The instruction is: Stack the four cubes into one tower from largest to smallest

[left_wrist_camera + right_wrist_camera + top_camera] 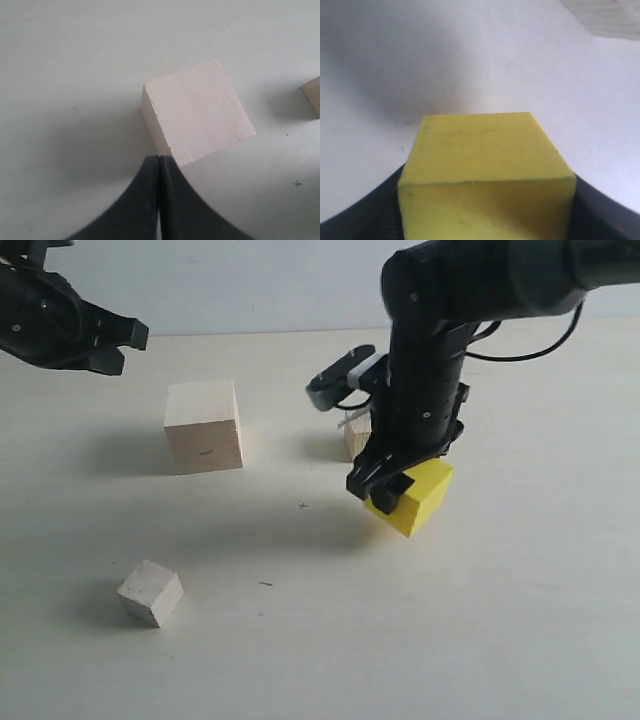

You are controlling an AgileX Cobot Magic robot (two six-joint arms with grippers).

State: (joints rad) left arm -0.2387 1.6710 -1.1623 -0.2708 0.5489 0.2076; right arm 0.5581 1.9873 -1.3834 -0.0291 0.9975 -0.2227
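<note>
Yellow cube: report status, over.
Right end effector clamped on yellow cube. Left end effector shut, empty. large pale cube top bare, path to it open; nothing stacked yet.

Large pale wooden cube (204, 427), far left: near-white wood with faint straight grain and one small dark mark on the near face. Medium bright yellow cube (412, 497), right of centre: uniform colour. Smaller tan wooden cube (357, 435), just beyond it, is mostly hidden. Smallest whitish wooden cube (150, 593), near left. Worktop (520, 620): cream with a few tiny dark specks. Left gripper (159, 159) and right gripper (383, 485): both black.
</note>
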